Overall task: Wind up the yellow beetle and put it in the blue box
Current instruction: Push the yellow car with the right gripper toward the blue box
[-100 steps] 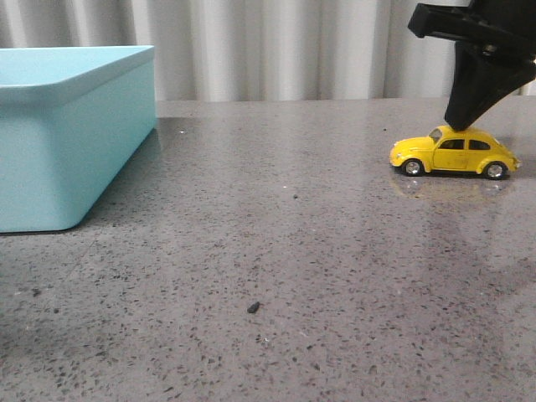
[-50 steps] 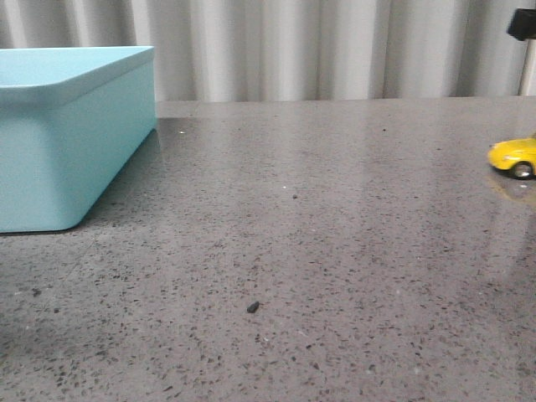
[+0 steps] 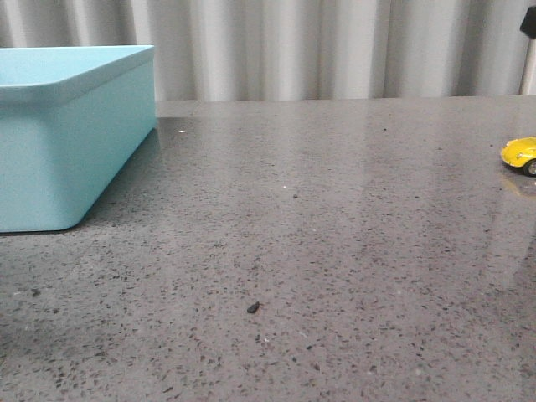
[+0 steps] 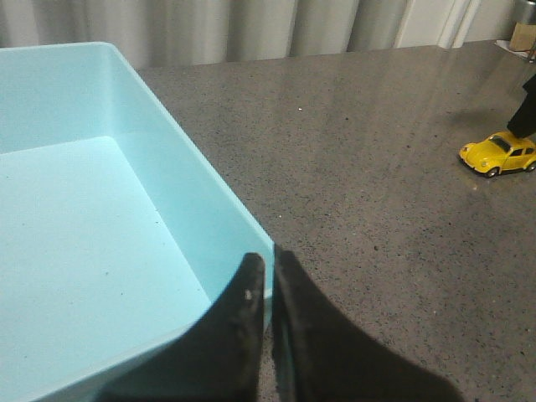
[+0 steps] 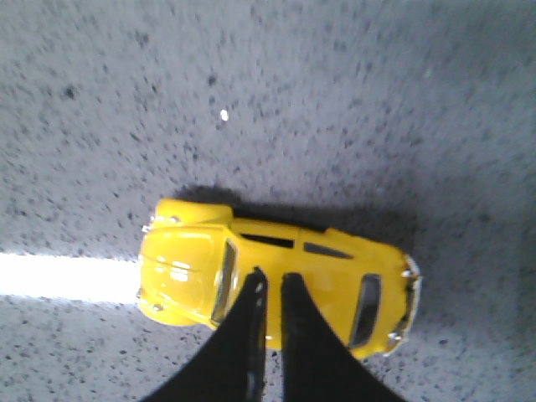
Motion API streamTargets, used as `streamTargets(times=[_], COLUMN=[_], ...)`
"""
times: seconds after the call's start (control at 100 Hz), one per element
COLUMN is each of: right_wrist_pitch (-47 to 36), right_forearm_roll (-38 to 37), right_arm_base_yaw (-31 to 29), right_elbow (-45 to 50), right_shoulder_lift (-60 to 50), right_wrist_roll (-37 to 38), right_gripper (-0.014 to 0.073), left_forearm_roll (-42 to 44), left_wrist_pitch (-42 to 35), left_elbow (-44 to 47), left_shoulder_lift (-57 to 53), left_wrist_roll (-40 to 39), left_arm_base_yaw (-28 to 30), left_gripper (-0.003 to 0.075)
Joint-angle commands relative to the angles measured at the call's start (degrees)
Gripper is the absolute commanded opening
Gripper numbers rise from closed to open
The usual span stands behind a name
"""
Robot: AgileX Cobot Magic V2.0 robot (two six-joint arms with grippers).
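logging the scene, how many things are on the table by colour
yellow: 1, the toy car
light blue: 1, the box
dark: 1, a small speck on the table
total: 3

Left tool (image 4: 270, 276): you see two matte black plastic fingers, broad at the base and narrowing to slim, slightly curved tips.
Right tool (image 5: 270, 289): you see the same black, tapered finger pair, with a pale glint along one inner edge.
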Motion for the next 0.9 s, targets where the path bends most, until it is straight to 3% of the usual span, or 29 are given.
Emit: streamTargets(times=[0.0,0.67,0.89], right_wrist_pitch=[-3.84,-2.84,-4.67], right_forearm_roll=[-0.90,-1.10,-1.21], right_arm_base_yaw=[1.48,4.22,9.41], right_elbow=[-1.40,-1.40,0.12], right_shoulder_lift=[-6.58,-31.02,-35.78], right_wrist_roll=[-0.32,-0.32,-1.96], right_gripper=[-0.0041,-0.0041,-0.0041], left_forearm_roll=[-0.36,-0.13,-0.13], left_wrist_pitch=[-3.76,-3.78,-6.40], left_elbow=[-2.21,-2.21,-2.21], left_shoulder_lift=[0.29,0.29,0.29], left_wrist_roll=[-0.29,-0.29,-0.29], left_arm_base_yaw=[-0.43,-0.43,-0.43], left_gripper=[-0.0021,-0.0021,-0.0021])
